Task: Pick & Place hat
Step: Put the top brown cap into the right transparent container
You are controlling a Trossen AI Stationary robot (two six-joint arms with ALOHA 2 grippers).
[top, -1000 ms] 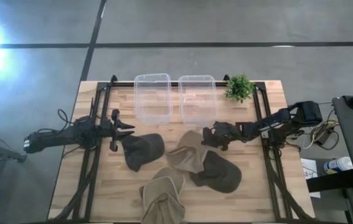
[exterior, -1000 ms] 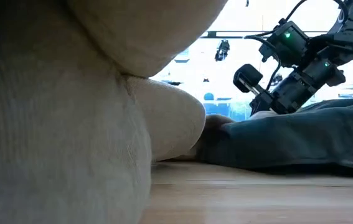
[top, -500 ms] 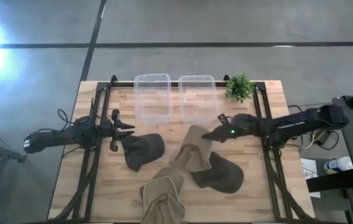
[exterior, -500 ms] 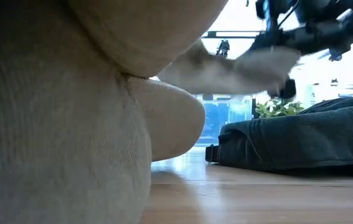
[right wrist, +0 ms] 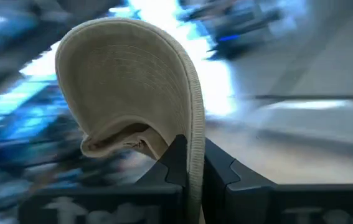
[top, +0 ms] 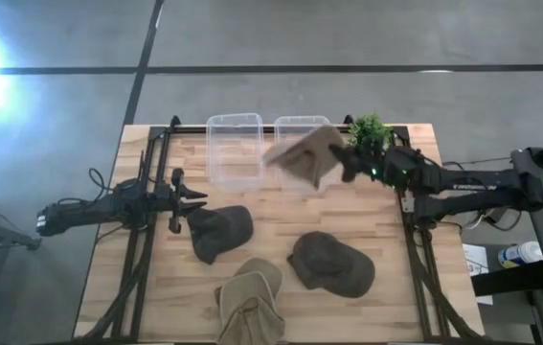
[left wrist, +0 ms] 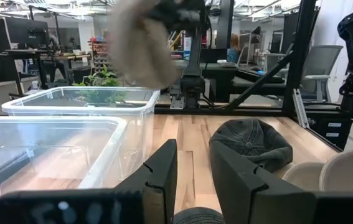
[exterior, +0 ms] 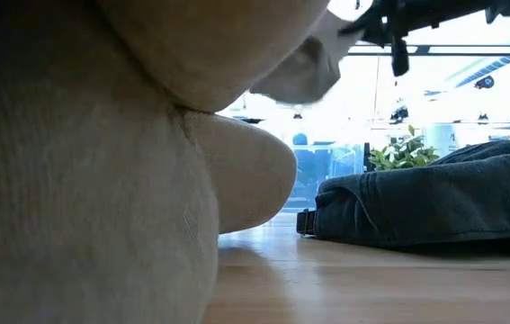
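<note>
My right gripper (top: 346, 163) is shut on a tan corduroy hat (top: 302, 158), which is in the air over the right clear bin (top: 302, 123). The low view shows this hat (exterior: 299, 67) high above the table. My left gripper (left wrist: 195, 174) is open and well above the table's left part, its fingertips high above the edge of a dark hat (top: 218, 230) lying there. A second dark hat (top: 333, 264) lies crown up in the table's middle. Two more tan hats (top: 252, 299) lie at the near edge. My right gripper pinches the tan hat by the edge of its brim (right wrist: 193, 158) between its two fingers (right wrist: 175, 155). It reaches in roughly level from the table's right. The hat is lifted clear and its curved brim and crown (right wrist: 126, 87) stick out beyond the fingertips, toward the table's left.
Two clear plastic bins stand side by side at the far edge, the left one (top: 235, 149) beside the right. A small green plant (top: 369, 134) stands at the far right corner, close to my right arm. Bare wood shows between the hats.
My right gripper took the tan hat off the middle of the table, where it lay against the dark hat. It rose and swung toward the far edge, carrying the hat over the right bin. The dark hat stayed put and now shows whole.
</note>
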